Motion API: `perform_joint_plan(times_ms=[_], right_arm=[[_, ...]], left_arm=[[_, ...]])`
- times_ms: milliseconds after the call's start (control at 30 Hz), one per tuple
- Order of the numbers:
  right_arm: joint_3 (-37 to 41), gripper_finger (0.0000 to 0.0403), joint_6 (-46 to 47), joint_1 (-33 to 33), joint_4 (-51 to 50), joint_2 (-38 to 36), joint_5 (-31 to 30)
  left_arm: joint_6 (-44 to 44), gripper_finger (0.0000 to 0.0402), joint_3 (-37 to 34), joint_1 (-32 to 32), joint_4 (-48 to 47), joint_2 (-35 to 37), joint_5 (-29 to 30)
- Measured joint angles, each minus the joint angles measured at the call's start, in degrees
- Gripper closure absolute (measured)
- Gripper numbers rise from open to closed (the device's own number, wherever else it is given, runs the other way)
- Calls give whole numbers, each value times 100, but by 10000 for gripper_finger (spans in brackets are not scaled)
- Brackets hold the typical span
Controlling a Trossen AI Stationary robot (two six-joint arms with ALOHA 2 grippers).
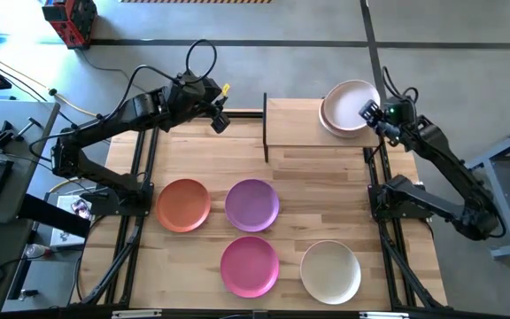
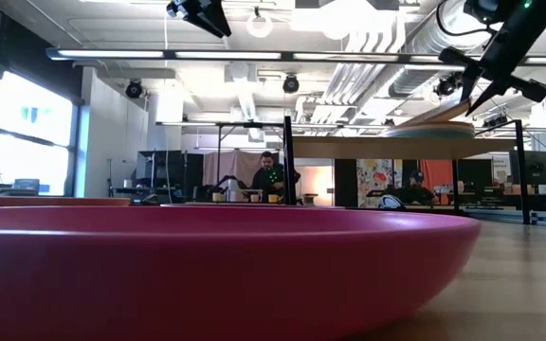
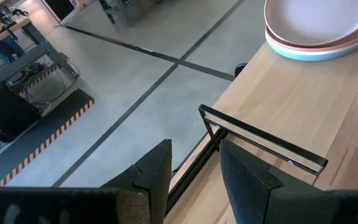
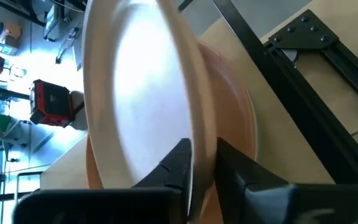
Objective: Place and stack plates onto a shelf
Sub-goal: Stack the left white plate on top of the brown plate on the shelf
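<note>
Table: wood-plank top point(image 1: 326, 190), sitting on a grey concrete floor; a person is sitting far back in the room point(image 2: 271, 178).
Shelf point(image 1: 295, 124): light wood on thin black posts, standing at the table's far edge.
R claw point(image 1: 369, 112): fingers a crack apart w/ the rim of the top cream plate point(image 1: 352, 105) between them; stack is sitting on the shelf's right end.
L claw point(image 1: 220, 120): hanging open over the table's far edge, just left of the shelf, holding nothing.
Plates on table: orange point(image 1: 183, 205), purple point(image 1: 252, 205), magenta point(image 1: 250, 265), off-white point(image 1: 331, 271); all round, shallow, matte.
</note>
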State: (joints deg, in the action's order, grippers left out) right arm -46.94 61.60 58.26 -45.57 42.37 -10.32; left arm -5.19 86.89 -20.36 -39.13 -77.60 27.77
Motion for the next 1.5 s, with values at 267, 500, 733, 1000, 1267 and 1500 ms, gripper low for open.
perform_joint_plan(times_ms=[267,500,733,1000,1267,1500], right_arm=[[0,311,-12,0,5,35,129],[0,287,-152,-2,45,28,600],[0,275,-254,-4,6,-61,837],[0,272,-65,-6,-360,-483,966],[0,272,9,-6,-473,-916,1003],[-2,272,-245,-7,-331,-742,840]], left_arm=[[0,275,0,-155,-1,0,0],[0,275,0,-340,-2,0,-7],[0,275,-1,-365,-1,0,-22],[0,275,-2,-363,0,0,-24],[0,275,-2,-363,0,0,-24],[0,275,-4,-363,100,0,-24]])
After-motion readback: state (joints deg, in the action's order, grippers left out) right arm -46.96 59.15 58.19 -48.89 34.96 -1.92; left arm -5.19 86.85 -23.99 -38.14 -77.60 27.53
